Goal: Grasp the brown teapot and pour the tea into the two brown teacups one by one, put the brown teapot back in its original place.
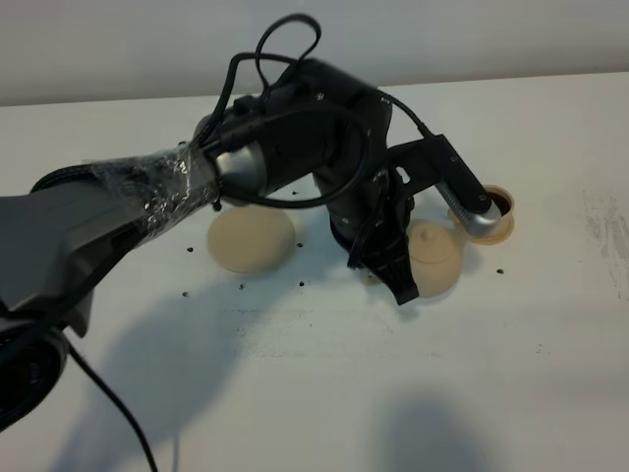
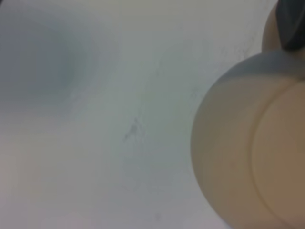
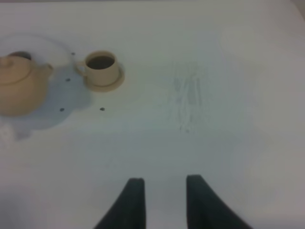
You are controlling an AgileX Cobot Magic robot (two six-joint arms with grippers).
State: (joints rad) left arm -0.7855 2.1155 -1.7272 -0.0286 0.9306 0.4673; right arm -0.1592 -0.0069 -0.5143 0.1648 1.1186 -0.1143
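Note:
The brown teapot is upright just left of a brown teacup that stands on its small saucer and holds dark tea. My left gripper reaches across the middle and is shut on the teapot at its handle side. The left wrist view shows the teapot close and blurred, with one dark finger beside it. The right wrist view shows the teapot with its spout towards the teacup. The round saucer plate lies bare to the left. The second teacup is hidden. My right gripper is open and empty over the table.
The left arm's black wrist and cables hang over the table's middle and hide what is beneath. Faint scuff streaks mark the white table to the right of the cup. Small dark dots lie around the plate and cup.

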